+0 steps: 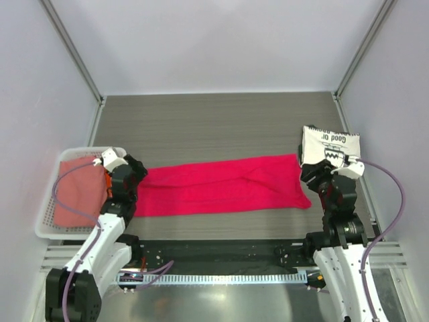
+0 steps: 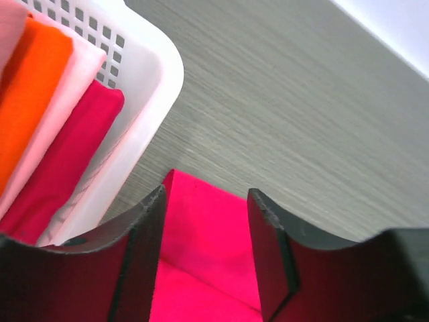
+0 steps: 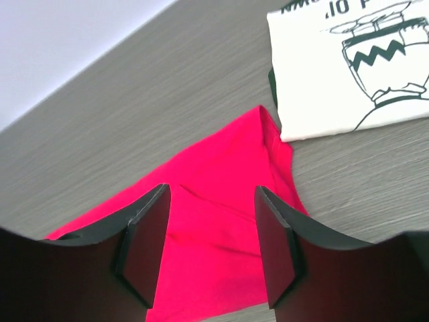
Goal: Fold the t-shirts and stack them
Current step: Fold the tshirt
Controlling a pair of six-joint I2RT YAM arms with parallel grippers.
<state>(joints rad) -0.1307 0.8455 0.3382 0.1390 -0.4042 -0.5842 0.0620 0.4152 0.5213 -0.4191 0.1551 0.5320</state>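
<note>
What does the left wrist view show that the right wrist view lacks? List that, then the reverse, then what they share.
Only the left wrist view: the white lattice basket, holding folded cloths in orange, pale pink and crimson, right beside one end of the pink t-shirt. Only the right wrist view: the folded cream printed t-shirt, lying by the pink one's other end. Both: the pink t-shirt flat on the grey table, framed by that arm's own fingers, with the left gripper and the right gripper open and holding nothing.

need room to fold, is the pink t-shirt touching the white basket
Apart. Left wrist view shows bare table between the pink t-shirt corner and the white basket.
</note>
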